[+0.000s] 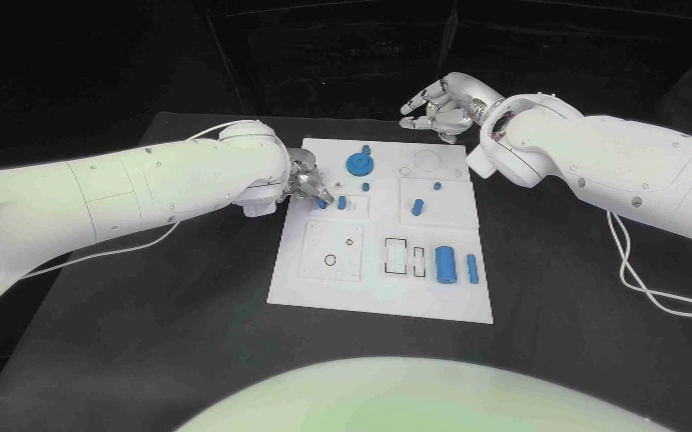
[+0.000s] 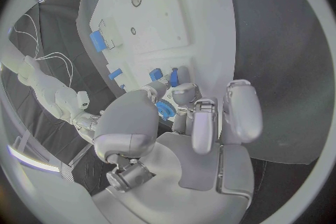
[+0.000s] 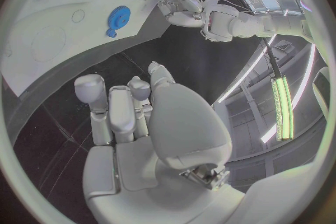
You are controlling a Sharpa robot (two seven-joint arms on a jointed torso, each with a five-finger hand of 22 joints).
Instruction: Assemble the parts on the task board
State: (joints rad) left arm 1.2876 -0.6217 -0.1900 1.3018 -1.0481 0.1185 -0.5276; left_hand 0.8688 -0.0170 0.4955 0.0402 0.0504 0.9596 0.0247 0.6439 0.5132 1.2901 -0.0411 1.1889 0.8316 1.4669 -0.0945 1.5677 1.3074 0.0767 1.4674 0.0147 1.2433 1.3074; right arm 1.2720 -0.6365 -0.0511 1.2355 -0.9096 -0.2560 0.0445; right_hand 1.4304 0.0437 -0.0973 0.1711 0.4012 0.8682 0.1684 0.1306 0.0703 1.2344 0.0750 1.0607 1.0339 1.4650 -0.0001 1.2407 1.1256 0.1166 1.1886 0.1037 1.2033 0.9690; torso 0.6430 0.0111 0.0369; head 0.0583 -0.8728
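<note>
- Head view: the task board is seen on the black table, with the left hand at its far-left edge, fingers curled over a small blue peg; whether the peg is actually pinched cannot be told. The right hand hangs beyond the board's far corner, fingers loosely apart, nothing held.
- About nine blue parts are counted: one gear, two long pieces, and roughly six short pegs.
- Left wrist view: just beyond the fingertips two pegs stand. They are judged rigid, light, smooth plastic, best taken by the sides near the top.
- Right wrist view: the gear lies well ahead of the spread hand. It is judged thin and stiff, best gripped by the toothed rim.
</note>
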